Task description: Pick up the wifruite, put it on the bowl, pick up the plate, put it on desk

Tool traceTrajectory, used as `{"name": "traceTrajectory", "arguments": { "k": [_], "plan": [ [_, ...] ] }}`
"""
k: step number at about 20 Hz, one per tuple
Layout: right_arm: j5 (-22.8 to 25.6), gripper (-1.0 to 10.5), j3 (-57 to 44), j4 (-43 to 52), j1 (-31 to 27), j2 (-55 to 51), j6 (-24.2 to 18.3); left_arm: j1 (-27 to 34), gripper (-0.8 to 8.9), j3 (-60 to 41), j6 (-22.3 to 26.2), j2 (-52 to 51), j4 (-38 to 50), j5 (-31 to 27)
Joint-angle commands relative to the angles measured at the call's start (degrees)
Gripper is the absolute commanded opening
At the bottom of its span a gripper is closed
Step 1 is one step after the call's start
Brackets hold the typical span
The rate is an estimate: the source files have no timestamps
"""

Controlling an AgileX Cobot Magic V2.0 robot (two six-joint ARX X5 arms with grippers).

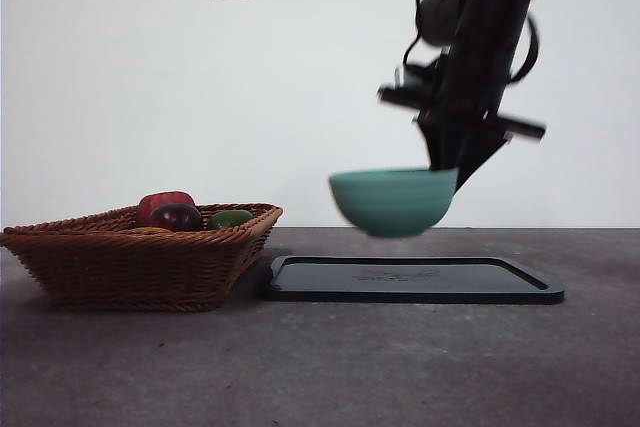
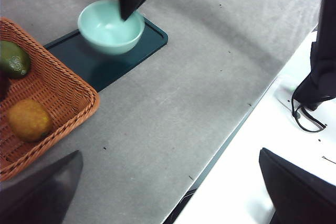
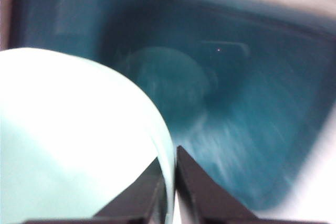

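The right gripper [image 3: 169, 182] has its two black jaws pinched tight on the rim of the bowl [image 1: 392, 201], one jaw inside the wall and one outside; the mint-teal bowl hangs clear in the air above the dark tray [image 1: 412, 279], not touching it, and sits level under the dark arm that comes down from above; the bowl's inside shows nothing in it in the left wrist view; the tray lies flat on the desk [image 1: 320, 367], just beside the wicker basket [image 1: 140, 257]; the orange fruit [image 2: 29, 120] rests in the basket, near a green fruit [image 2: 13, 59], with a dark red fruit [image 1: 176, 216] alongside; the left gripper [image 2: 173, 192] hovers well apart over the desk's near edge, jaws spread wide with nothing between them.
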Motion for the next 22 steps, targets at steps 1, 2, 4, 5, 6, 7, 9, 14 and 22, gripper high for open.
{"name": "traceTrajectory", "arguments": {
  "k": [1,2,4,5,6,7,9,14,22],
  "plan": [
    [0.59,0.1,1.25,-5.27,0.2,-1.01,-4.13,-0.39,6.25,0.46,0.31,0.2,0.66,0.11],
    [0.39,0.1,1.25,-7.21,0.42,-2.21,-4.92,-0.39,6.25,0.46,0.31,0.2,0.66,0.09],
    [0.02,0.1,1.2,-9.9,1.44,-4.74,-6.14,-0.39,6.25,0.46,0.31,0.2,0.68,0.09],
    [0.0,0.1,1.16,-10.71,2.1,-5.84,-6.21,-0.39,6.25,0.46,0.31,0.2,0.7,0.11],
    [0.0,0.1,0.74,-10.99,2.67,-6.93,-6.32,-0.39,6.25,0.46,0.31,0.2,1.01,0.11],
    [0.0,0.1,-0.22,-10.93,3.23,-8.0,-6.43,-0.39,6.25,0.46,0.31,0.2,1.42,0.09],
    [0.0,0.1,-5.31,-9.2,4.87,-11.54,-6.43,-0.39,6.25,0.46,0.31,0.2,1.51,0.11],
    [-1.27,0.1,-23.19,0.09,8.98,-21.38,-6.34,-0.39,6.25,0.46,0.35,0.2,1.55,0.11],
    [-2.99,0.1,-39.63,15.85,13.94,-23.37,0.07,-0.39,6.25,0.46,0.31,0.2,1.53,0.11]
  ]
}}
